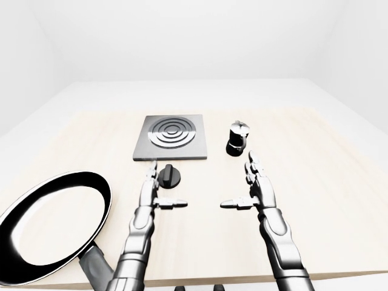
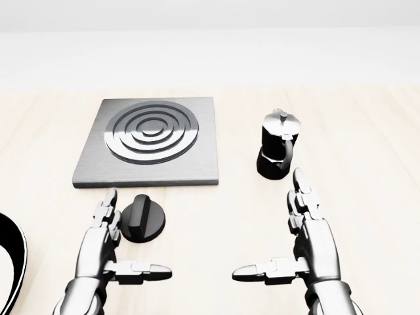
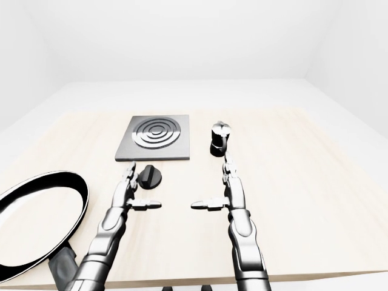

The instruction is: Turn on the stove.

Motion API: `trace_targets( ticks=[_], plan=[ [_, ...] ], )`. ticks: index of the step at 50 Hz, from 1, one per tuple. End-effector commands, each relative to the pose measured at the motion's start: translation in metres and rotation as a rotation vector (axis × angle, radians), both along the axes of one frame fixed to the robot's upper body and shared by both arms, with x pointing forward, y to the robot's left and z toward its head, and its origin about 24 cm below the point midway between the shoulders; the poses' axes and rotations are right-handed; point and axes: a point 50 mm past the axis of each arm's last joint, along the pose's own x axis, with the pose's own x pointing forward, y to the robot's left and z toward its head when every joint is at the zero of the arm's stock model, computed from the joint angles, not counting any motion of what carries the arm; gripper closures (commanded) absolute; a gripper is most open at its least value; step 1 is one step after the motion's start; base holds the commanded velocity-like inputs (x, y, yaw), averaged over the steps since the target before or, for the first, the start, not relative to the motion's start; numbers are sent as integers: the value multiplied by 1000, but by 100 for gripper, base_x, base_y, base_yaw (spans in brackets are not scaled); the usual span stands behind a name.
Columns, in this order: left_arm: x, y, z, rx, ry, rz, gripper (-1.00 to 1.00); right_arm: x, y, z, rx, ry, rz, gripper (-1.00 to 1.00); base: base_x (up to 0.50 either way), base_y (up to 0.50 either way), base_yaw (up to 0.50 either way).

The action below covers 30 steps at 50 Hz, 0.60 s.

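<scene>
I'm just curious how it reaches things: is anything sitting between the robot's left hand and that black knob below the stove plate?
Nothing visible. The left hand hangs open just left of the knob, bare table between them. The moka pot stands well off to the right.
</scene>
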Motion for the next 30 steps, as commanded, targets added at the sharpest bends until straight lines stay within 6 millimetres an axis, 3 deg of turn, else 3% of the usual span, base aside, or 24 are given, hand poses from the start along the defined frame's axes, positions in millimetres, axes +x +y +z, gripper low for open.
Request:
trace_targets(
  ticks=[1, 14, 30],
  plan=[
    [-1, -3, 1, 9, -6, -8, -100, 0, 0, -1, 0, 2, 1, -100, 0, 0, 0],
    [-6, -10, 12, 12, -44, -31, -100, 0, 0, -1, 0, 4, 2, -100, 0, 0, 0],
    [-8, -21, 2, 18, -19, -75, -100, 0, 0, 0, 0, 7, 2, -100, 0, 0, 0]
  ],
)
